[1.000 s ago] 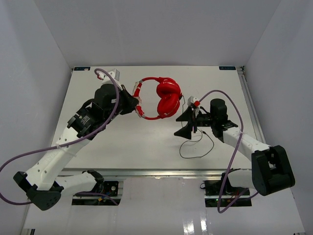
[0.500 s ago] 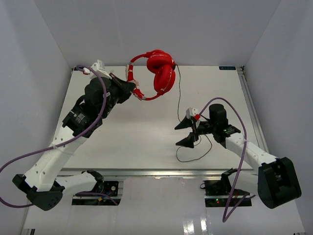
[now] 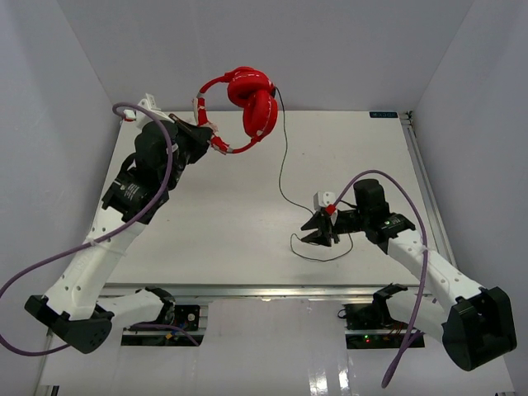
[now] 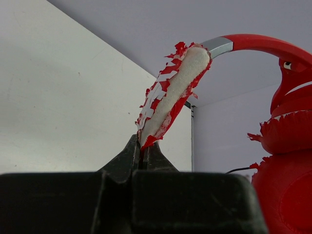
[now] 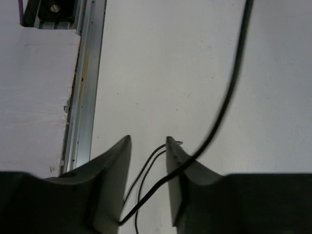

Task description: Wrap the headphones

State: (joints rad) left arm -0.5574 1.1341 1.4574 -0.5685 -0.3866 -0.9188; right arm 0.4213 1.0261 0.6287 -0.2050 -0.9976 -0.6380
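Two arms reach over the white table [image 3: 223,223]. The left gripper [image 3: 208,134] is clamped tight on the frayed red-and-white headband of the headphones [image 3: 252,103], holding them in the air above the table's far left part, earcups pressed together. Their thin black cable [image 3: 280,165] trails down to the tabletop and passes between the parted fingers of the right gripper [image 3: 322,231], which sits low and pinches nothing.

The headphones [image 3: 252,103] hung in the left claw [image 3: 209,136] above the far left of the bench [image 3: 206,239]; their cable [image 3: 280,165] ran down to the right claw [image 3: 323,231] at near right
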